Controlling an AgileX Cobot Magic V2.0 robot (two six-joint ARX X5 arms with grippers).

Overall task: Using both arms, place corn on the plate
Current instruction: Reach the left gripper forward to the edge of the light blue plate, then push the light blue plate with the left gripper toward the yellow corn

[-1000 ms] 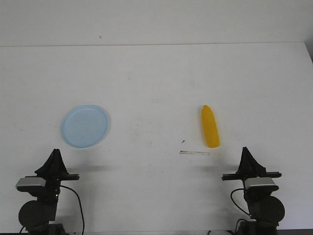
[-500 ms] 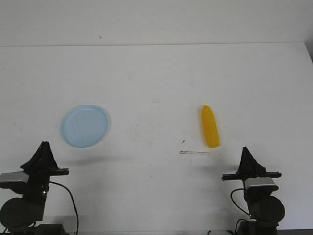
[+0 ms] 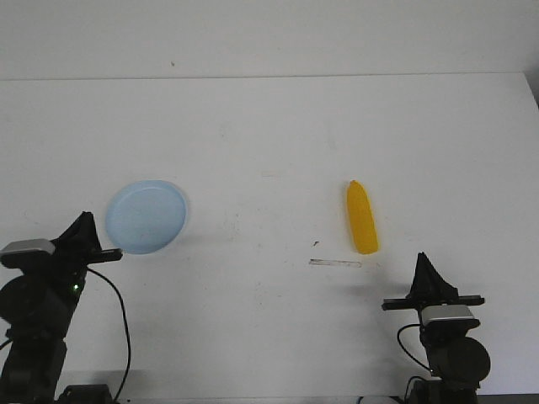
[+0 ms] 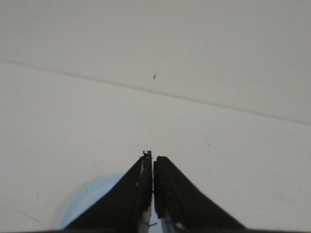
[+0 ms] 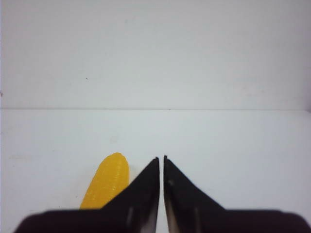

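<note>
On the table's (image 3: 269, 126) right half, corn (image 3: 361, 218) lies flat, long axis running near-to-far, pointed end away. Right gripper (image 3: 424, 271) sits just nearer and slightly right of it, jaws pressed together, empty. Left gripper (image 3: 84, 233) also closed, touching nothing, beside plate (image 3: 146, 215). Right arm clearly nearer the corn. Bare table all round; plate well apart to the left.

Your left gripper (image 3: 84, 220) was raised at the table's near left, jaws pressed together. Your right gripper (image 3: 422, 259) sat low at the near right, also closed.
</note>
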